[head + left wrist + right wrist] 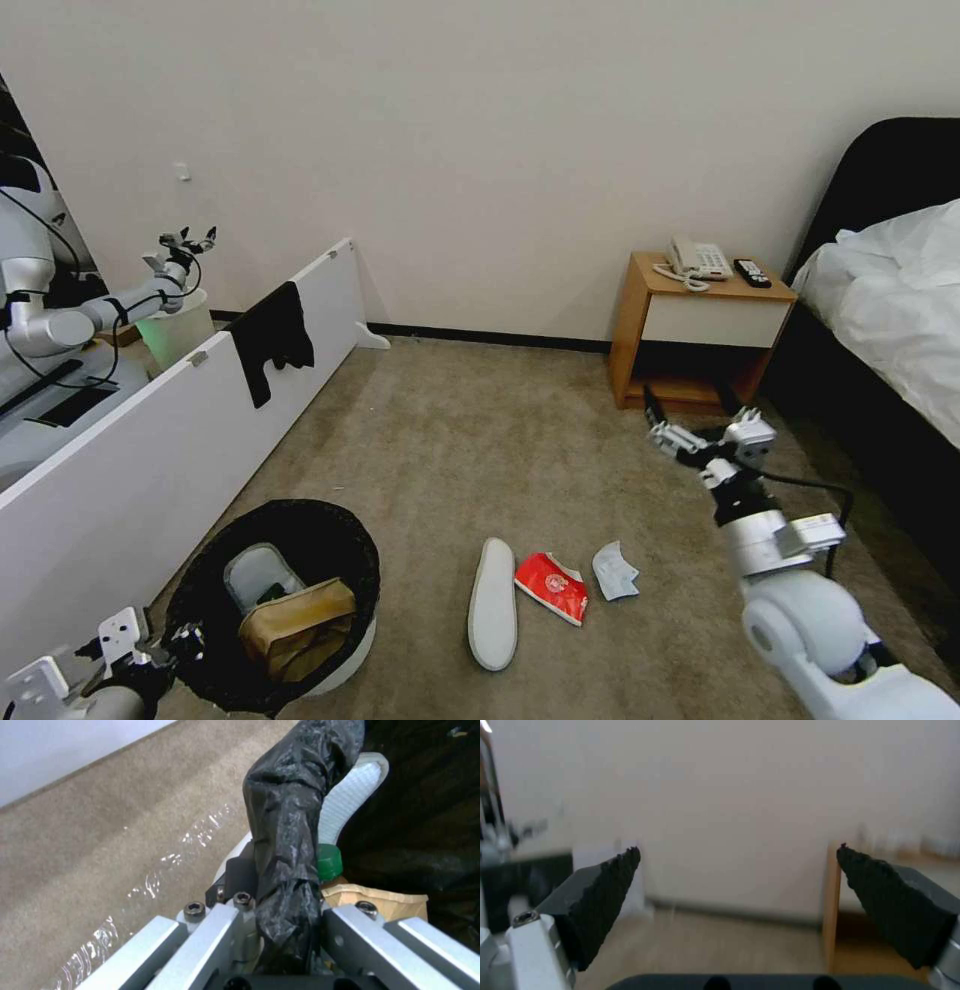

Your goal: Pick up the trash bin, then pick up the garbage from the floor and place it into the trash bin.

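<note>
The trash bin, lined with a black bag, is held up off the floor at the lower left. It holds a white slipper, a brown paper bag and a green-capped bottle. My left gripper is shut on the bin's bag-covered rim. On the carpet lie another white slipper, a red packet and a pale-blue mask. My right gripper hangs open and empty above the floor, beyond the mask and in front of the nightstand; its pads stand wide apart.
A long white board with a black cloth over it leans along the left. A wooden nightstand with a phone stands at the back right, a bed beside it. A pale green-lit bin sits behind the board.
</note>
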Motion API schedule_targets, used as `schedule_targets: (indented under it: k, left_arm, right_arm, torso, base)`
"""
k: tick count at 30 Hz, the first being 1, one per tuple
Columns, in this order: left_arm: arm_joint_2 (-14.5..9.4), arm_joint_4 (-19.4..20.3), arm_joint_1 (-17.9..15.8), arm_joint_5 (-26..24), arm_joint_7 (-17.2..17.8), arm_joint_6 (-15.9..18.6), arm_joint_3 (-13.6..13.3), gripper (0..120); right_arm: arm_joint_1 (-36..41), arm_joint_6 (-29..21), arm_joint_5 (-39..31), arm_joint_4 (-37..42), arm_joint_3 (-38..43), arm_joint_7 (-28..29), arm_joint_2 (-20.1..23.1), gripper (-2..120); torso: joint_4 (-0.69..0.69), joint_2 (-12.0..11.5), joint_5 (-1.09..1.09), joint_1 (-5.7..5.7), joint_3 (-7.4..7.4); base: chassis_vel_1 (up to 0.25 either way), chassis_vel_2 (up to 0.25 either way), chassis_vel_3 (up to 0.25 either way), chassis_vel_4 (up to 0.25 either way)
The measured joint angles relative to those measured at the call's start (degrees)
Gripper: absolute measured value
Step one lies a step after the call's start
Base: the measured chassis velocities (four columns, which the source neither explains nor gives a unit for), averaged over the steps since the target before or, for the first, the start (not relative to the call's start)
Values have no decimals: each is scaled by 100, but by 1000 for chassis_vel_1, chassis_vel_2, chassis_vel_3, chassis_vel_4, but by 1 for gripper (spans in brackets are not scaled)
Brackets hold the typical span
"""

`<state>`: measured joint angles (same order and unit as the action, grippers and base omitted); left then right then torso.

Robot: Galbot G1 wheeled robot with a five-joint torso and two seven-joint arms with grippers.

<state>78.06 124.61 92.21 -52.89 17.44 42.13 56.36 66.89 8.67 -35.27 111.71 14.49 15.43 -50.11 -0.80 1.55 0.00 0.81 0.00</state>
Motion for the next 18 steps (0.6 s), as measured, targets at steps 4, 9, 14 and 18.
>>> schedule_targets:
  k: [4, 9, 14, 18]
  left_arm:
    - [-75, 19, 7, -45, 3, 0, 38, 1]
    - [-173, -22, -42, -84, 16, 0, -27, 1]
    - [-175, -47, -48, -76, 9, 0, -65, 1]
    - [-169, -39, -47, -76, 4, 0, -66, 1]
  right_arm:
    - [-90, -812, -700, 185, -456, 471, 190, 100]
    - [-228, -1706, -1710, 362, -865, 1132, 339, 100]
    - [-700, -2491, -2708, 422, -1459, 1908, 320, 100]
    - [-917, -2744, -3103, 363, -1837, 2234, 239, 100]
  torso:
    - [1, 0, -1, 0, 0]
    - [-2, 0, 0, 0, 0]
    - [1, 0, 0, 0, 0]
    - [0, 0, -1, 0, 0]
  base:
    - [0, 0, 0, 0]
    - [0, 0, 0, 0]
    - [0, 0, 0, 0]
    - [0, 0, 0, 0]
